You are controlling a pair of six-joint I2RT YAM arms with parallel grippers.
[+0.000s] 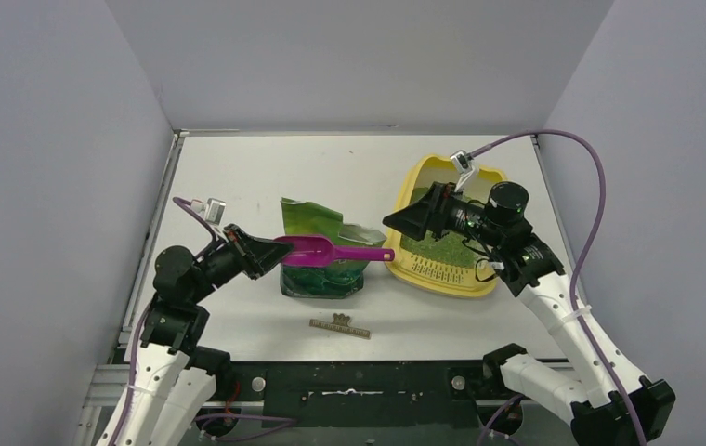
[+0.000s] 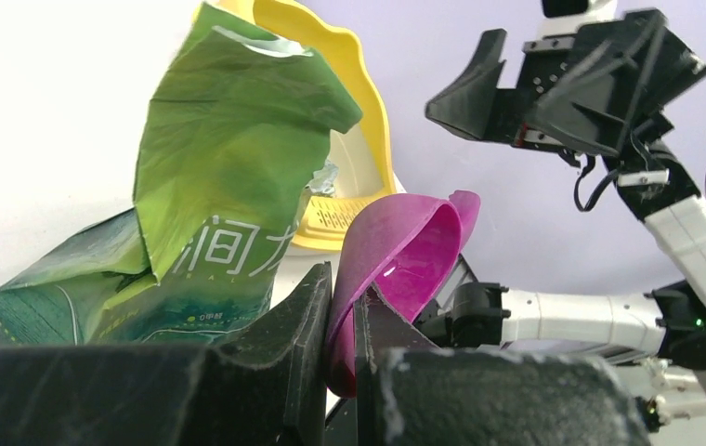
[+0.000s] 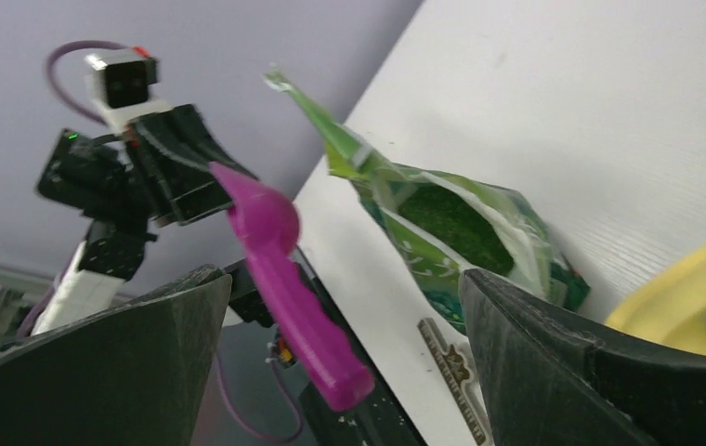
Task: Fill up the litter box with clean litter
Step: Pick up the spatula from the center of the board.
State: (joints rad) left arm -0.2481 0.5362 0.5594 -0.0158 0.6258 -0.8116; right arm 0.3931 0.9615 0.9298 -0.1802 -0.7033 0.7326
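Over the white counter point(image 1: 238, 167), left of the litter box point(image 1: 442, 282), your left gripper point(image 1: 270, 251) pinches the scoop point(image 1: 317, 251), its handle seemingly offered to your wide-open, empty right gripper point(image 1: 410, 219).

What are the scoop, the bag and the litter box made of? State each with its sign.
Scoop: likely rigid plastic, magenta, glossy highlight inside.
Bag: probably thin printed film, creased, torn-open top.
Litter box: seemingly moulded plastic, pale yellow, rounded rim, slotted strip.
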